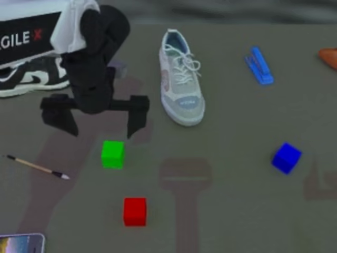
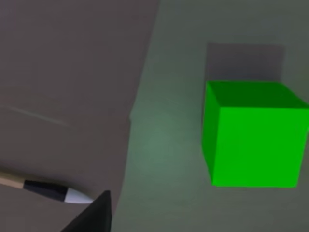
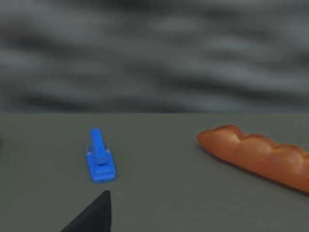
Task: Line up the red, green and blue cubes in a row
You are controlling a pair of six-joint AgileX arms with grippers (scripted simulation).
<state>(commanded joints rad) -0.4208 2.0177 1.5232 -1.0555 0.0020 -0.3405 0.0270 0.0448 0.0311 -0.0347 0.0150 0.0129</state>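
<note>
The left arm's black two-finger gripper [image 1: 102,126] hangs with its fingers spread wide and empty, above the table just beyond the small bright green cube [image 1: 112,154]. The judged step is taking that cube. To do it well, the gripper should centre over the cube so the fingers straddle two opposite faces squarely, then come straight down and close evenly; the cube sits slightly off to one side of the present aim. The small bright red cube [image 1: 135,211] lies near the green one, toward the table's front, while the small deep blue cube [image 1: 286,157] sits well apart on the right, so no row exists yet.

The right arm is out of the top view, and I cannot tell its gripper's state.

The top view alone shows the grey-white lace-up sneaker [image 1: 180,79] and the black-and-white shoe [image 1: 29,76]; the thin wooden paintbrush [image 1: 37,166] shows in the left wrist view too. The right wrist view shows more of the orange-brown bread loaf [image 3: 258,154] beside the long light-blue stapler [image 3: 100,157]. The left wrist view shows the cube's shaded side face close up.
</note>
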